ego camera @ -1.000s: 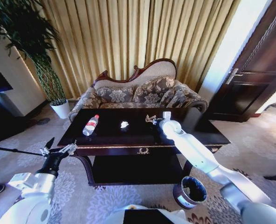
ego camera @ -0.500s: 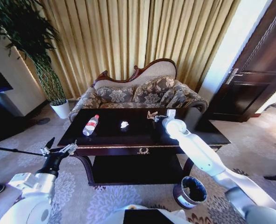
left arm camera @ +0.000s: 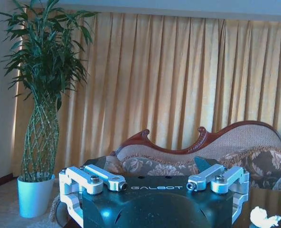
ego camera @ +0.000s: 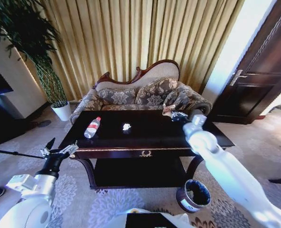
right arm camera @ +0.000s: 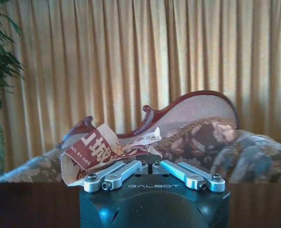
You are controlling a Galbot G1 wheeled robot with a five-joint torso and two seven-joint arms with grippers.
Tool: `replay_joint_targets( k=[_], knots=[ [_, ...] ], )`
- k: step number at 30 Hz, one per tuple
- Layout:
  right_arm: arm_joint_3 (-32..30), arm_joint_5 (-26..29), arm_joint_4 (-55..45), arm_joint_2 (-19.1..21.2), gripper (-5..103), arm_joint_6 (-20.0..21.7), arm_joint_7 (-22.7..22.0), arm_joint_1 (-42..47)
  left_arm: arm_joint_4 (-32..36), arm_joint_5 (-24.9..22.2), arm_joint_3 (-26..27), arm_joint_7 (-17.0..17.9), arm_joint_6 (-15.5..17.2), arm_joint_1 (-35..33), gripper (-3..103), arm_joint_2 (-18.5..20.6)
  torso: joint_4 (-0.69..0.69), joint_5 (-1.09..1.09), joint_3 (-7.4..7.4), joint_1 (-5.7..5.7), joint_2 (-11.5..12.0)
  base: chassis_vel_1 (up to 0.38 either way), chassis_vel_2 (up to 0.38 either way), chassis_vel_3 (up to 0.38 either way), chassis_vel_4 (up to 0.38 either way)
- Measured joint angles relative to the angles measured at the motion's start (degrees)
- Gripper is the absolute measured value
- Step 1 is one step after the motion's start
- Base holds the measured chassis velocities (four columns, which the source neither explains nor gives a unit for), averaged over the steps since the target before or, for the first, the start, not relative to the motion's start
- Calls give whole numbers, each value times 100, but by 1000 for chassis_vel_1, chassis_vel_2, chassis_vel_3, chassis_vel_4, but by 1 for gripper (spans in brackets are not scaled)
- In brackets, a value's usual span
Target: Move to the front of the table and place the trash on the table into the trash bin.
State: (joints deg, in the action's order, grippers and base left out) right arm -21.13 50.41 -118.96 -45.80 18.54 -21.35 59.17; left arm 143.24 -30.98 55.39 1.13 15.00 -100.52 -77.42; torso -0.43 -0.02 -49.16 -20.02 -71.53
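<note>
The right hand hangs above the desk's far right part, pinched on a crumpled wrapper. The bottle and a white scrap lie on the desk. The bin stands on the floor by the right leg. The left hand waits, seemingly wide, off the left corner.

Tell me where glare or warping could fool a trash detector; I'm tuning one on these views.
Head view: the glossy table mirrors its surroundings around the bottle and paper wad; blown-out white beside the door; wide-angle bending at the edges. Right wrist view: the right gripper pinches a wrapper, backlit by bright curtains. Left wrist view: bluish cast, left gripper shaded.
</note>
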Motion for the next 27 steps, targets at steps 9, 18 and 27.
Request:
replay_joint_targets(
  k=[9,18,27],
  knots=[
    [-1021,-676,-445,-298,0,-163,87,1576,0,-385,196,3,110,71,100,121,-1,2,0,0,0,0,0,0,0],
    [-1913,-855,-1034,-504,0,-233,131,2531,0,-556,278,2,146,56,100,210,0,0,-1,0,0,0,0,0,0],
    [-2137,-1082,-1327,-737,0,-236,125,2992,0,-560,227,-14,176,85,100,275,0,0,-2,-3,2,30,-36,-37,34]
  ],
)
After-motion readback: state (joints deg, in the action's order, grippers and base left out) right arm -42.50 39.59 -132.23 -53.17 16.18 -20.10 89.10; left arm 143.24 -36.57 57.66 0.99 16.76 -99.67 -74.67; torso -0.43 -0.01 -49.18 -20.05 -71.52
